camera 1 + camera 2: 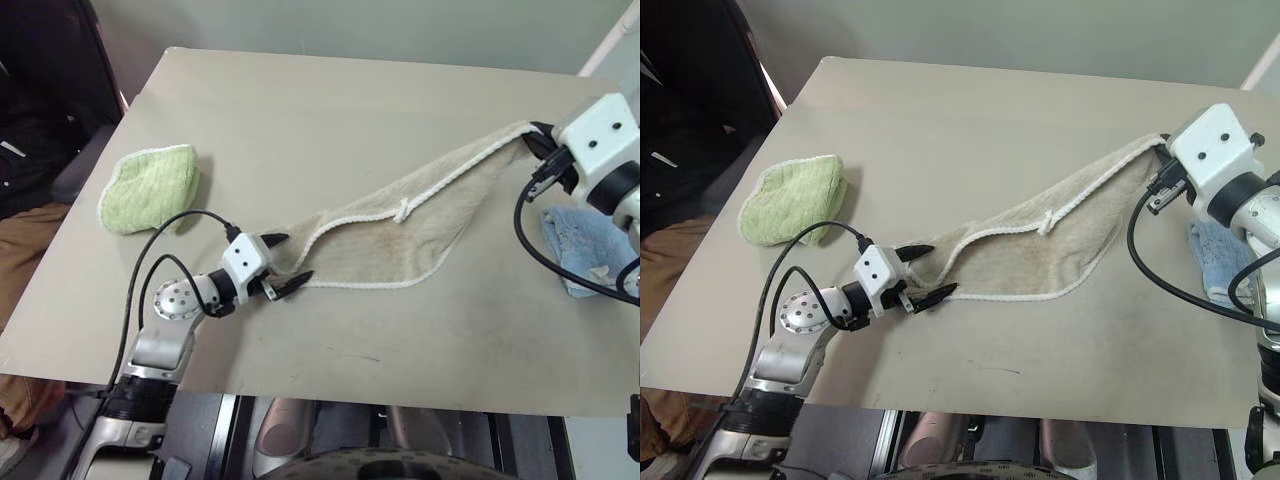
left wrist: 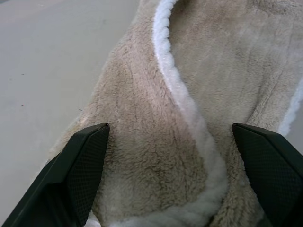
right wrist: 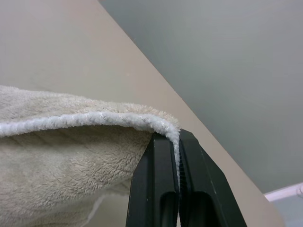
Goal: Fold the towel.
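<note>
The right end effector (image 3: 179, 156) is clamped on one corner of the towel (image 1: 420, 235), holding that corner raised at the right of the tabletop (image 1: 330, 120) while the rest slopes down and left to lie on the surface. The left end effector (image 1: 287, 266) is spread wide, its fingers (image 2: 78, 175) on either side of the towel's low left end, not closed on it. There is one towel, one green cloth (image 1: 150, 188) at the left and one blue cloth (image 1: 582, 240) at the right
</note>
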Controlling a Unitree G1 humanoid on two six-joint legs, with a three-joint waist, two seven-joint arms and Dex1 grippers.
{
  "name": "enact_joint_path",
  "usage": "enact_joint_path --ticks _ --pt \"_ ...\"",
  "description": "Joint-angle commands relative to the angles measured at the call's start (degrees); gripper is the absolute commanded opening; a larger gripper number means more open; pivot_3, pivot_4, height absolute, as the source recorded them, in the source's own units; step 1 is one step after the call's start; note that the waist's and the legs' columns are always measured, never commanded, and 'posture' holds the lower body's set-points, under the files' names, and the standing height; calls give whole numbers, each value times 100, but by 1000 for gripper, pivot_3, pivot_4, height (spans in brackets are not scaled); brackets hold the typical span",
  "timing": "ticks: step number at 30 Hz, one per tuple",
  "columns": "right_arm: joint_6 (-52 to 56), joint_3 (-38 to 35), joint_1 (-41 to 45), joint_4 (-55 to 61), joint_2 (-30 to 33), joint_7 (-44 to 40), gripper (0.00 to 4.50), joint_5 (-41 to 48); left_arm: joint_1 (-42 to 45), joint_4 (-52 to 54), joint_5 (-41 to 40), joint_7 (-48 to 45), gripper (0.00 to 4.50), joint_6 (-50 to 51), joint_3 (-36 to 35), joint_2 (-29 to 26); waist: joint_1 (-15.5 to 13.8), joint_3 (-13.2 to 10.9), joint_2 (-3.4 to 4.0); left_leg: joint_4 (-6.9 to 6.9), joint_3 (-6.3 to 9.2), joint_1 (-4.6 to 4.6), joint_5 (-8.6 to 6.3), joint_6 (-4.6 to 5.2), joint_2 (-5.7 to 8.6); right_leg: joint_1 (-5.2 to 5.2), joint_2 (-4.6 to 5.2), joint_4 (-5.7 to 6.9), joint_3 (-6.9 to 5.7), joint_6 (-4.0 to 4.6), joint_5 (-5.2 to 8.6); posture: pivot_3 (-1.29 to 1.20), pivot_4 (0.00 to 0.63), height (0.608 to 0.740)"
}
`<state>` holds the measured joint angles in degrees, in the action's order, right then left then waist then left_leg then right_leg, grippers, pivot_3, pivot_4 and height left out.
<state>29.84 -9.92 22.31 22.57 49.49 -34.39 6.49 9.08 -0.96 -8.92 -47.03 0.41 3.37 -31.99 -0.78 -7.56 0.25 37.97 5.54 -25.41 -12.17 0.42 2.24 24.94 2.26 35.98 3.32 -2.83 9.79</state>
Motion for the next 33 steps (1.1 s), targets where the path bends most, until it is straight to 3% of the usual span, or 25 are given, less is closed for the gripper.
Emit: enact_joint_path --ticks 1,8,11,22,33 --pt "-50 -136 17 209 32 60 1 -52 71 -426 76 -5 4500 -147 -188 -174 0 0 1 -1 0 1 0 0 0 0 0 0 1 0 0 0 150 740" --pt "-29 -147 -9 258 51 53 1 -54 194 -796 -329 -182 4500 -50 -336 -217 39 3 5 -16 0 33 -2 -15 0 -17 -2 6 4 6 -5 0 150 740" --pt "-32 -139 -7 258 48 61 1 -64 191 -743 -495 -198 4500 175 -415 -188 61 3 6 -25 1 39 -2 -20 -1 -16 -5 7 5 -37 20 0 150 740" --pt "-24 -109 49 217 17 79 1 -57 670 -1647 502 87 4500 -1092 -143 -399 62 4 7 -35 1 39 9 -24 0 -14 -5 2 7 1 -3 0 150 740" --pt "-59 -119 76 139 36 83 1 -80 723 -2004 704 76 4500 -1795 -206 -574 64 4 7 -49 1 40 13 -27 0 -8 -5 2 7 -13 7 0 150 740"
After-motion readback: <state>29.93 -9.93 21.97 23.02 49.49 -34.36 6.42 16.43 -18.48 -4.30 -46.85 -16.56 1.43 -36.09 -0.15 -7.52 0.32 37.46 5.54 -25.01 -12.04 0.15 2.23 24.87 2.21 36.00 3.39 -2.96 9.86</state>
